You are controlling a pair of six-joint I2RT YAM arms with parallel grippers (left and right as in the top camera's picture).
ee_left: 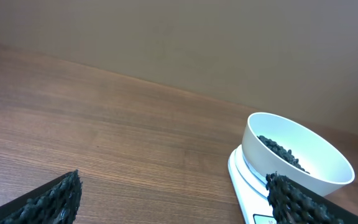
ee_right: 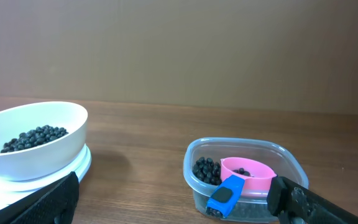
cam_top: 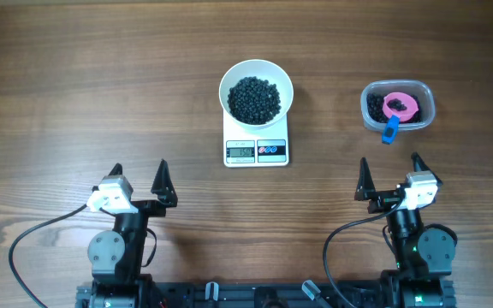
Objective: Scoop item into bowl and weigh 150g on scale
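Observation:
The white bowl point(cam_top: 256, 91) stands on the white scale point(cam_top: 256, 151) at the table's middle, with a heap of black pellets point(cam_top: 255, 98) inside. The same bowl point(ee_left: 294, 160) and scale point(ee_left: 244, 180) show at the right of the left wrist view, and bowl point(ee_right: 33, 140) at the left of the right wrist view. My left gripper point(cam_top: 139, 178) is open near the front left, holding nothing. My right gripper point(cam_top: 389, 171) is open near the front right, also holding nothing, just short of the tub.
A clear plastic tub point(cam_top: 398, 105) at the back right holds more black pellets point(ee_right: 207, 170) and a pink scoop point(cam_top: 400, 106) with a blue handle point(ee_right: 225, 194) hanging over its rim. Bare wooden tabletop surrounds everything.

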